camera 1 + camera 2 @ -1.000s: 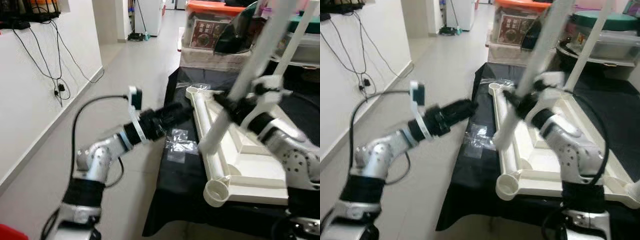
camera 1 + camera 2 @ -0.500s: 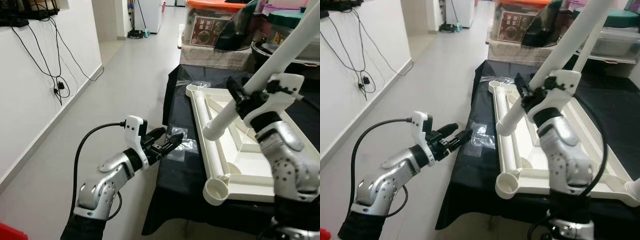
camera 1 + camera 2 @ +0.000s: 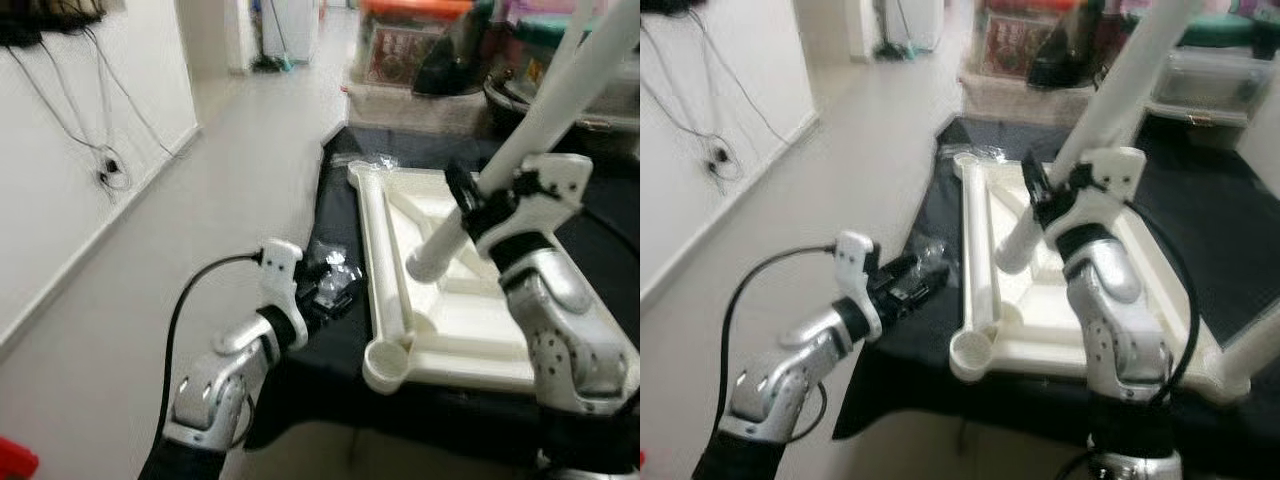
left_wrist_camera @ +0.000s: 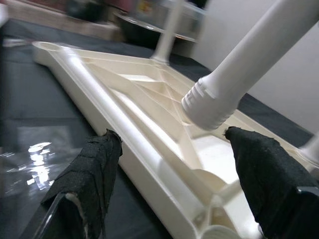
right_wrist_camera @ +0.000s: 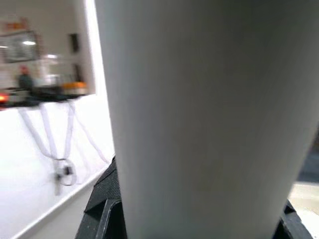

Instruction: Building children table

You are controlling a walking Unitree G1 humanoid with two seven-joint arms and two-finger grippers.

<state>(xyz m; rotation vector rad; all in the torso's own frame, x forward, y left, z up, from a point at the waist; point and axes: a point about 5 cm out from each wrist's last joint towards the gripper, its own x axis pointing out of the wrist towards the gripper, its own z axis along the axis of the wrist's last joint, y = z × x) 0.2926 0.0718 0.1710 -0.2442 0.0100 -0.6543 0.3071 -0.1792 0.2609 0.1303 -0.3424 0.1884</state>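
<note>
The white children's tabletop (image 3: 470, 320) lies upside down on a black-covered table (image 3: 330, 390). Its near corner socket (image 3: 385, 362) faces up. My right gripper (image 3: 478, 205) is shut on a long white table leg (image 3: 1120, 90), held tilted over the tabletop. The leg's ribbed lower end (image 4: 212, 102) hangs a little above the frame's ribs. In the right wrist view the leg (image 5: 199, 114) sits between the black fingers (image 5: 104, 209). My left gripper (image 4: 172, 134) is open at the table's left edge, next to a clear plastic bag (image 3: 335, 275), pointing at the tabletop (image 4: 124, 89).
One fitted leg (image 3: 570, 40) stands upright at the tabletop's far side and another (image 3: 1250, 350) at its near right corner. Storage boxes (image 3: 410, 40) crowd the back of the table. Bare floor and a white wall with hanging cables (image 3: 100, 130) lie to the left.
The whole view has shifted, so the camera moved. My left gripper has come down towards the plastic bag at the table's left edge. The right gripper still holds the tilted leg.
</note>
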